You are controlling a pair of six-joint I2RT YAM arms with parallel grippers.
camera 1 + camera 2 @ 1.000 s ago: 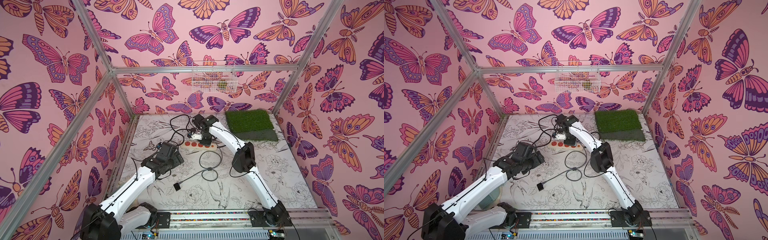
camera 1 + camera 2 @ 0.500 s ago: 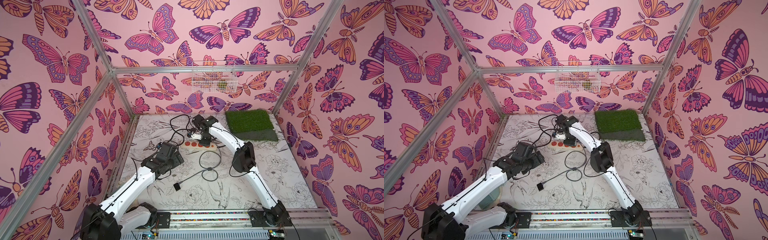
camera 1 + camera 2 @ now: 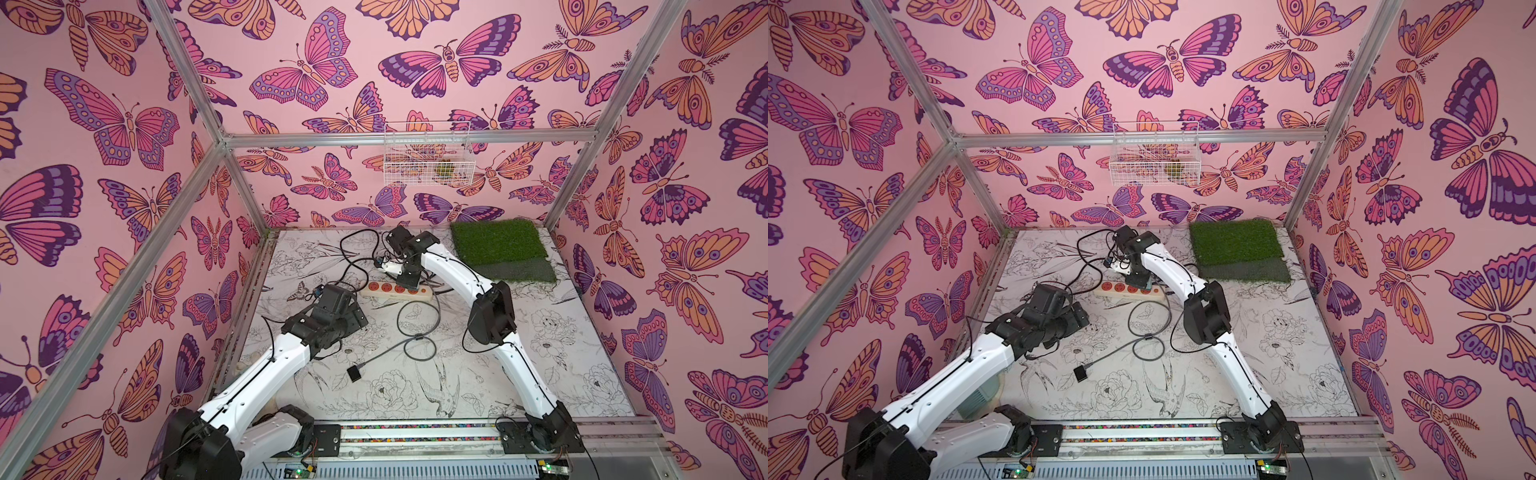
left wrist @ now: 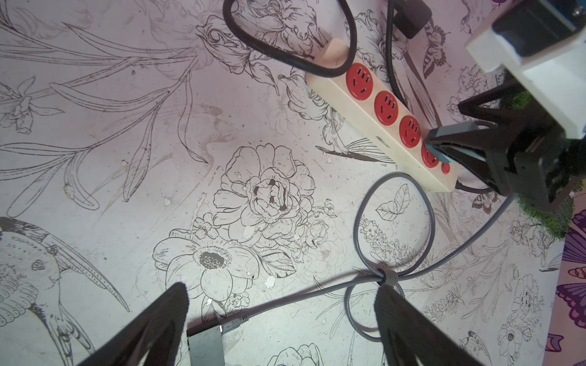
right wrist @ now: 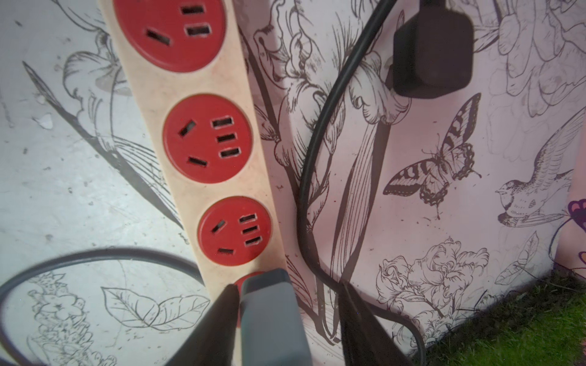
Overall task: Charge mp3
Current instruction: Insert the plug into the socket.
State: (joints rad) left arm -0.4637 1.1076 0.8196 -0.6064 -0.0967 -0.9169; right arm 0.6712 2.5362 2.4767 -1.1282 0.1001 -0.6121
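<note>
Nearest the front rail, the mp3 (image 3: 354,373) (image 3: 1080,372) lies flat on the flower-printed table (image 3: 552,365), clear of both arms. A grey cable (image 3: 386,353) meets its edge with a connector. The left wrist view shows the mp3 (image 4: 204,343) low between the left gripper (image 4: 282,293) fingers, which are spread wide with nothing between them and hang above the table. Farther back the cable curls into loops (image 3: 417,320) and runs to a cream power strip (image 3: 395,291) (image 3: 1125,291) with red round sockets. At the strip's end socket sits a grey-teal charger adapter (image 5: 272,317) (image 4: 453,130), with the right gripper (image 5: 285,286) (image 3: 409,282) around it. One finger touches the adapter's side and the other stands off with a gap, so the grip is released. Beyond the strip lie a black mains plug (image 5: 432,50) on thick cord and a green grass mat (image 3: 498,245). On the back wall hangs a white wire basket (image 3: 428,153).
</note>
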